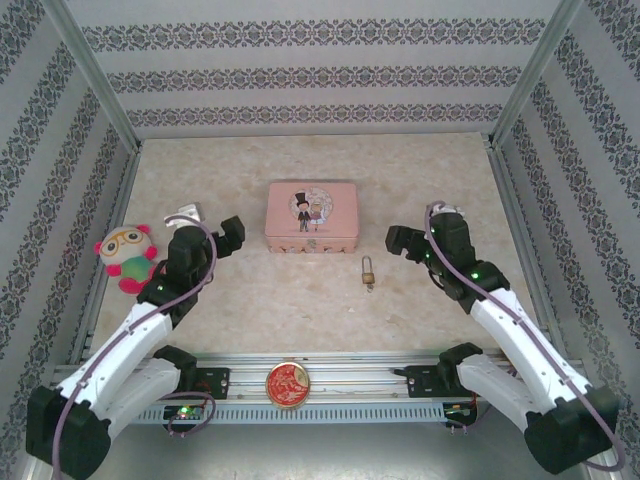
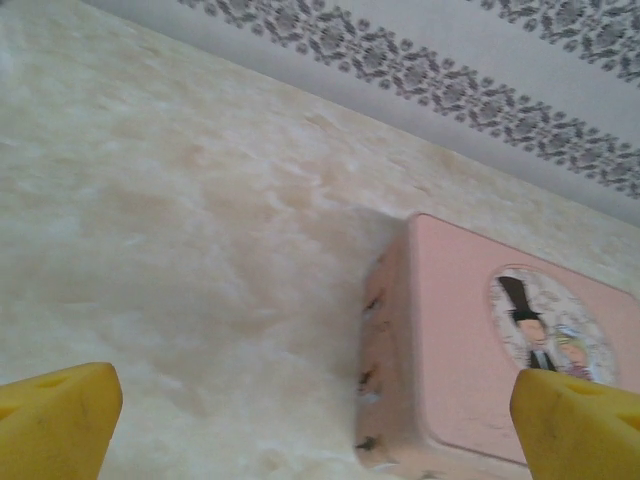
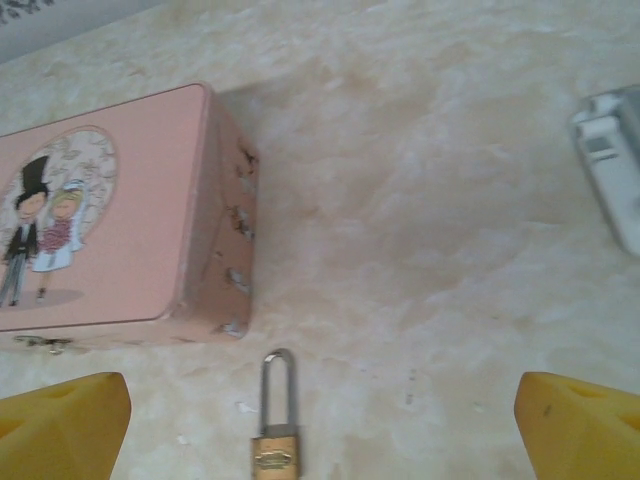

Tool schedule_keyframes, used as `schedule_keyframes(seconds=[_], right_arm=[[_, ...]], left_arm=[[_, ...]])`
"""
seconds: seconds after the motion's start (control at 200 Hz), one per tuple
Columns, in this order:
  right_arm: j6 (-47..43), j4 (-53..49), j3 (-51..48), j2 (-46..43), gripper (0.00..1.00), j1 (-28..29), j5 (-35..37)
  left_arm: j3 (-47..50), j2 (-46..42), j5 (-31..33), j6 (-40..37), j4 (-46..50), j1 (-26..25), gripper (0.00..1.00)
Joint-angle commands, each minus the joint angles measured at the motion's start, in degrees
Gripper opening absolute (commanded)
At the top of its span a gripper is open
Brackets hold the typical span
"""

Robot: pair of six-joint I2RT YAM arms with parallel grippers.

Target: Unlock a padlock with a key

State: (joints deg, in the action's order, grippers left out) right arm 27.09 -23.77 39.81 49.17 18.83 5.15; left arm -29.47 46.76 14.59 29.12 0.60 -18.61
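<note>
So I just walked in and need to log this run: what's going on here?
Nothing is being handled yet. The left arm and the right arm hover over the table, jaws open and empty. The padlock lies flat just in front of the pink tin box, off its right corner and nearer the right arm. It is untouched and its shackle looks closed. Whether a key is in it I cannot tell.

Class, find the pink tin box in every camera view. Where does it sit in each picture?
Top external: pink tin box at centre, behind the padlock.
Left wrist: box at lower right.
Right wrist: box at left, padlock below its corner.
Shared landmark: bride-and-groom picture on the lid.
</note>
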Motion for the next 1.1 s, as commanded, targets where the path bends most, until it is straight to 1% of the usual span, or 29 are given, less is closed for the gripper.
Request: schedule_keyframes(seconds=[0.0,0.08,0.18,0.245,0.335,0.48,0.58,0.69,0.79,0.89,0.994,1.094], right_arm=[[-3.02,-1.33,-2.25,-2.65,0.98,-1.06,4.56],[-4.35,-1.22,-3.19,-3.63,0.98,-1.78,5.55],[-5.25,0.21,-4.23,-4.02,0.98,-2.5,6.81],[-5.74,1.52,-4.72,-3.78,0.98,-3.06,7.44],[-6.03,2.92,-4.91,-3.05,0.98,-3.53,9.11],[-7.59,5.68,-5.07,-2.06,0.98,-4.5,9.45],[-8.34,7.49,-5.31,-1.62,0.98,-5.52,9.37],[-8.88,8.59,-5.84,-1.07,0.98,-6.25,12.31],[-9.66,10.33,-7.11,-1.22,0.98,-6.34,15.84],[-12.31,15.97,-10.79,-2.47,0.98,-6.45,17.35],[-15.96,28.4,-17.88,-4.49,0.98,-6.55,19.13],[-20.55,41.61,-25.89,-6.64,0.98,-6.63,18.91]], left_arm=[[4.52,-4.22,8.37,-7.56,-6.76,0.95,0.99],[8.19,-5.75,10.93,-12.78,-12.19,0.97,0.99],[11.79,-5.01,14.05,-18.5,-18.9,1.4,0.99],[13.28,-3.43,14.51,-21.88,-23.22,2.03,0.99],[15.2,0.65,13.91,-25.61,-30.35,4.23,0.99],[14.91,8.32,8.78,-26.93,-35.85,9.43,0.99],[14.38,13.56,4.42,-26.92,-39.44,12.0,0.99],[14.1,18.36,1.5,-26.73,-43.11,13.76,0.99],[13.53,21.22,-0.66,-27.25,-44.19,14.87,0.99],[13.39,24.21,-3.08,-27.91,-46.92,15.83,0.99],[13.39,28.01,-5.43,-28.41,-51.32,16.71,0.99],[12.88,31.47,-7.38,-27.64,-53.78,17.63,0.99]])
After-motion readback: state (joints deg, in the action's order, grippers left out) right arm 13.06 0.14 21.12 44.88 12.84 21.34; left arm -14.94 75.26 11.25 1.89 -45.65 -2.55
